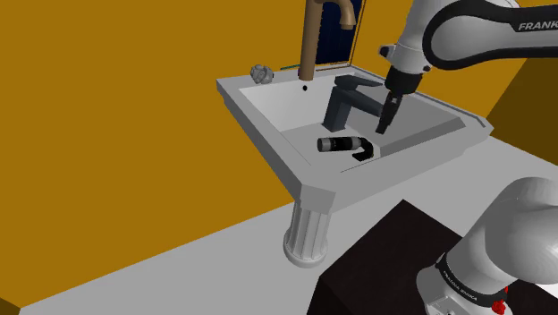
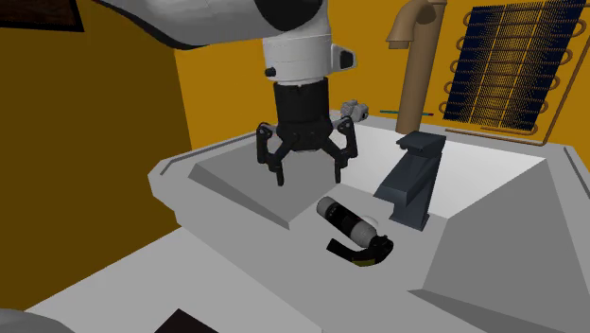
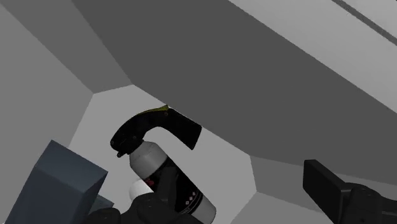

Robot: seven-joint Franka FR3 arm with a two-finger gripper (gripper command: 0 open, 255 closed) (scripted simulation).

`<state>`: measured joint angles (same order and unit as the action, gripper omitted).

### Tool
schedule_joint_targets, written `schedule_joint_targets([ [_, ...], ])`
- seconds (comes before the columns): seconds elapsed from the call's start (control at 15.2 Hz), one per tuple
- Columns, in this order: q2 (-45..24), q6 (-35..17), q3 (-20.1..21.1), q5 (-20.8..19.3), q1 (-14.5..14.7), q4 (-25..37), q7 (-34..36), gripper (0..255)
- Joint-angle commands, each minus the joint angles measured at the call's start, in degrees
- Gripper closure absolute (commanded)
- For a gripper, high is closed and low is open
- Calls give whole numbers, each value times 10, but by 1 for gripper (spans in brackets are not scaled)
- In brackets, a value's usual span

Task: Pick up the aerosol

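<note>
1. Gripper hangs over the sink with its two black fingers spread wide, holding nothing.
2. Just below the gripper, the spray can lies on its side on the flat bottom of the sink. It is black and grey with a black trigger top, and the fingers do not touch it.
3. A dark blue-grey tap stands just beside the can.
4. A brown pipe goes up behind the tap.
5. An orange wall is at the back.

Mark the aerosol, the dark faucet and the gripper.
aerosol (image 2: 348, 221), second exterior view, grey can body.
dark faucet (image 2: 413, 184), second exterior view, slanted body.
gripper (image 2: 309, 178), second exterior view, midway between fingertips.
</note>
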<state>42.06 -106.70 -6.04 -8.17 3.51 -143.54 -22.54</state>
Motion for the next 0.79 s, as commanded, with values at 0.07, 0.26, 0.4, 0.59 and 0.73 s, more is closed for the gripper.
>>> schedule_joint_targets([
  [0.07, -28, -82, -18, -30, 7, -28, -52, 0],
  [0.26, -71, -169, -38, -59, 14, -46, -100, 0],
  [0.4, -106, -228, -51, -76, 18, -53, -131, 0],
  [0.59, -166, -316, -71, -101, 25, -54, -176, 0],
  [0.73, -210, -373, -83, -114, 30, -49, -206, 0],
])
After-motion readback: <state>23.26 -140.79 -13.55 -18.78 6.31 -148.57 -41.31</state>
